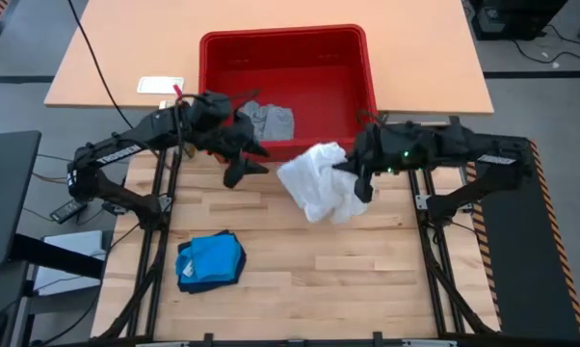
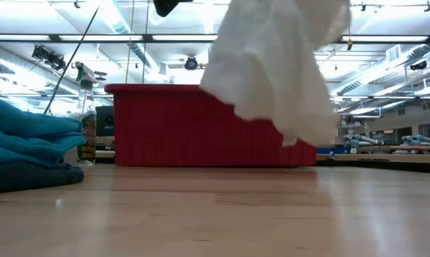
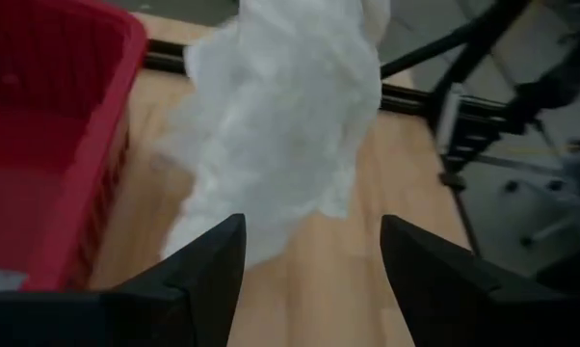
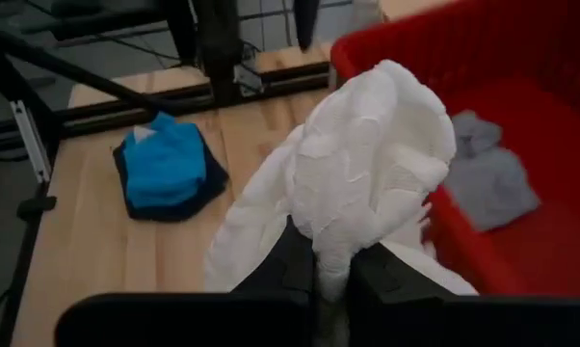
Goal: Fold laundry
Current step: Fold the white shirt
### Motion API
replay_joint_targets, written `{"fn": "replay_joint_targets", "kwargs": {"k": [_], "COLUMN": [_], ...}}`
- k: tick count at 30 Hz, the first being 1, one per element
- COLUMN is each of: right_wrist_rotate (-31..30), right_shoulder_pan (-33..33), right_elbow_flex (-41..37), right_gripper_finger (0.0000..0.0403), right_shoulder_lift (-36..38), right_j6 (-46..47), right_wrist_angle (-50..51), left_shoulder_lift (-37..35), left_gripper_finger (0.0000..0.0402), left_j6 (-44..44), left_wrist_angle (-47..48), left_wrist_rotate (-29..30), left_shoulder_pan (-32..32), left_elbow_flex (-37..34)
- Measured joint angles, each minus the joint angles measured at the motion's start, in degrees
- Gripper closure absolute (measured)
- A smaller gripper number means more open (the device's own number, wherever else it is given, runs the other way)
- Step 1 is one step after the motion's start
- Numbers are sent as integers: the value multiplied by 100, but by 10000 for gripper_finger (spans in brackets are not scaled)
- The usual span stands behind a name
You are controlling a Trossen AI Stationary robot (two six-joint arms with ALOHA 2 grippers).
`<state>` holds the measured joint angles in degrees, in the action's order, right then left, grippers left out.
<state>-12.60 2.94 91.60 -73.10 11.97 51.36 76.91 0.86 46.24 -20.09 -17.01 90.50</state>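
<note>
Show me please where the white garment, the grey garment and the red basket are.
white garment (image 1: 314, 178), high view, middle of the bunched cloth.
grey garment (image 1: 271, 120), high view, centre of the cloth inside the basket.
red basket (image 1: 280, 39), high view, far rim.

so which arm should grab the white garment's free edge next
Left, probably: the left gripper is open beside the hanging white garment, which the right gripper already holds shut.
</note>
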Motion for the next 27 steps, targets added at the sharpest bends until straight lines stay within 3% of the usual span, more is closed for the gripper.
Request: {"fn": "replay_joint_targets", "kwargs": {"k": [5, 11, 15, 20, 27], "right_wrist_rotate": [-486, -547, -501, -189, -175], "right_shoulder_pan": [399, 890, 1168, 1204, 1204], "right_elbow_flex": [-2115, -3901, -4292, -4359, -4361], "right_gripper_finger": [378, 378, 378, 378, 378], "right_shoulder_lift": [898, 1731, 2120, 2433, 2631], "right_j6": [200, -368, -1026, -1205, -1515], "right_wrist_angle": [-1173, -3216, -3925, -3685, -3743], "left_shoulder_lift": [127, 509, 840, 1166, 1306], "left_gripper_finger": [159, 159, 159, 159, 159], "left_j6": [409, 1000, 1275, 1471, 651], "left_wrist_angle": [48, -297, -835, -1662, -2665], "left_wrist_rotate": [1150, 1490, 1491, 1647, 1642], "left_shoulder_pan": [588, 1151, 1413, 1523, 1596], "left_elbow_flex": [-13, -607, -1050, -1126, -1125]}}
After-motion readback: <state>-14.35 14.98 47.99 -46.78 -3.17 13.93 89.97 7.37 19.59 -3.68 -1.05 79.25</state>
